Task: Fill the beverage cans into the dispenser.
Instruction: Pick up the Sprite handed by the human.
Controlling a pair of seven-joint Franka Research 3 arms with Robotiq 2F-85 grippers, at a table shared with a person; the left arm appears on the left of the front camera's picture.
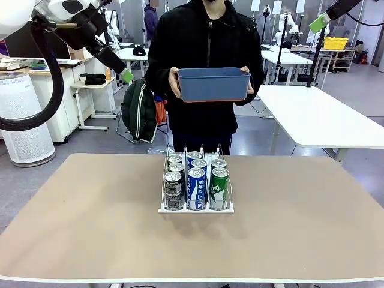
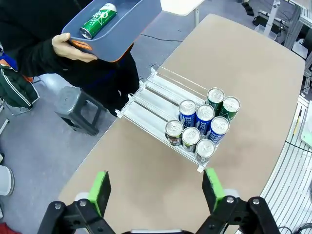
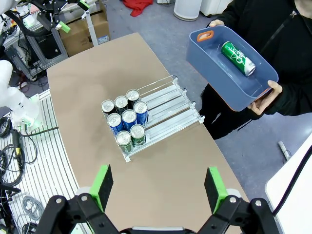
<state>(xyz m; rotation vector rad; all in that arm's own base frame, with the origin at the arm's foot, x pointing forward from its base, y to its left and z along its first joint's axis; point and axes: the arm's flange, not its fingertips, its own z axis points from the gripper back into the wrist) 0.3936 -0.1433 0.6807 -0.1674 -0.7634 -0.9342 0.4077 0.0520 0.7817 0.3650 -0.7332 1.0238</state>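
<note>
Cans (image 1: 196,187) are packed at the dispenser's (image 2: 161,95) robot-side end, mid-desk (image 1: 90,228), with bare surface left to every edge but the far one. One green can (image 2: 99,19) is carried in a tub (image 1: 213,84) beyond the far edge. Left fingers (image 2: 101,192) and right fingers (image 3: 103,186) are held apart, high above.

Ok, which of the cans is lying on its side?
The lone green can in the blue tub; the other cans all stand upright in the dispenser.

Black, blue, green cans (image 1: 196,187); blue tub (image 1: 213,85); tan table (image 1: 90,228).
</note>
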